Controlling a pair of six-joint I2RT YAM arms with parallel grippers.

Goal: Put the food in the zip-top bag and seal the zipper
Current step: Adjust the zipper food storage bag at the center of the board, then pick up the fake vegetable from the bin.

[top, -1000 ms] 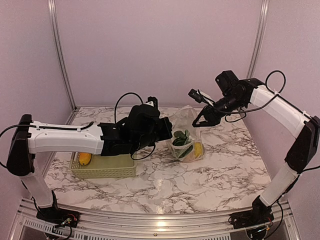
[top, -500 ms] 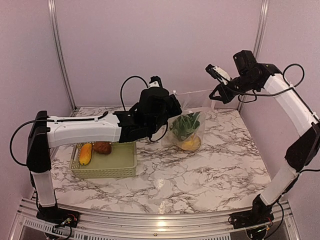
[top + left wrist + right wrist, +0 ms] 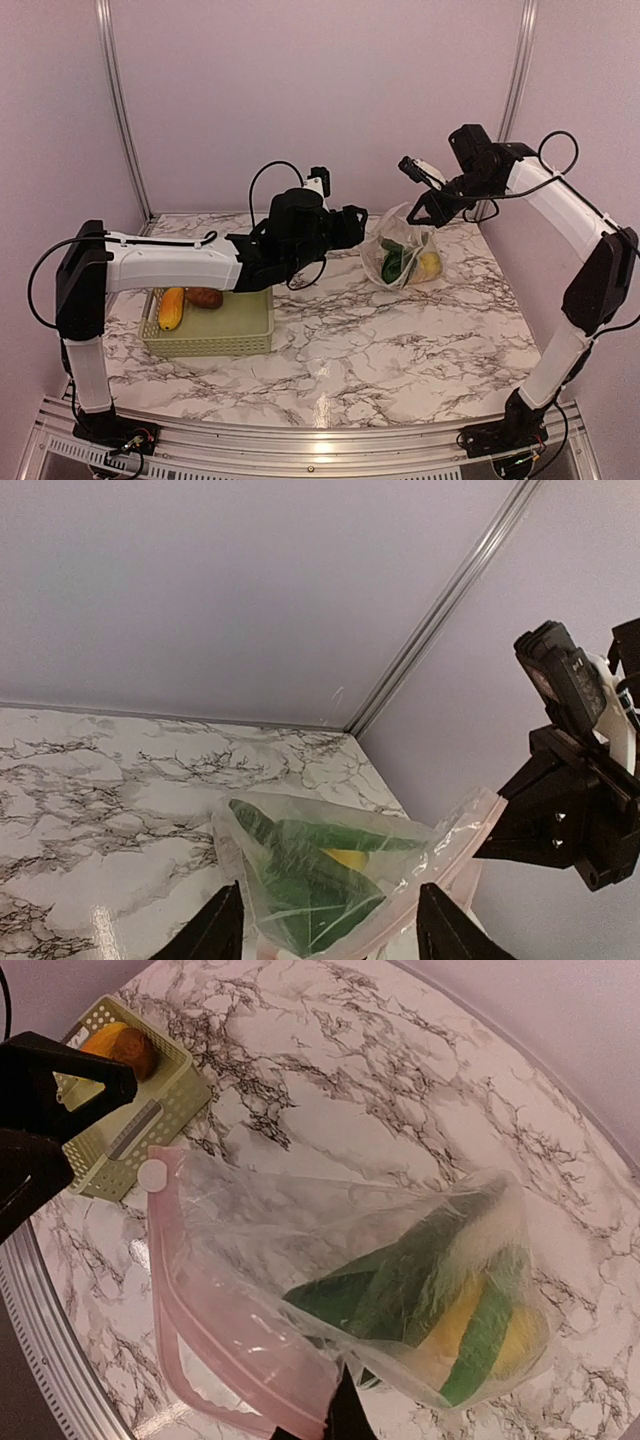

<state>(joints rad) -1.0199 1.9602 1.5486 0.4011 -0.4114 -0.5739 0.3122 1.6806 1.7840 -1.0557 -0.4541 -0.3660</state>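
The left arm reaches from its base across the bench [image 3: 380,350] at mid-height, forearm about level. The left hand [image 3: 330,928] points toward the back right corner, and its black fingers [image 3: 218,930] are spread wide and clamp nothing. Below that arm sits a pale green lattice basket [image 3: 215,345] of stiff plastic. In it lie an orange-yellow oblong piece [image 3: 170,308] and a brown, potato-like lump [image 3: 204,297], side by side.

Right of the left hand is the zip-top bag [image 3: 402,258], a thin, clear, crinkled film at the back right of the marble. Its filled end sags low, with long dark green pieces [image 3: 392,262] and a yellow rounded fruit [image 3: 428,264] inside. The zipper [image 3: 235,1355] shows as a pink strip along the gaping mouth, with a small white round tab [image 3: 152,1174] at one end.

The right arm bends down from high on the right. The right hand [image 3: 414,212] pinches the bag's upper edge, holding that corner up.
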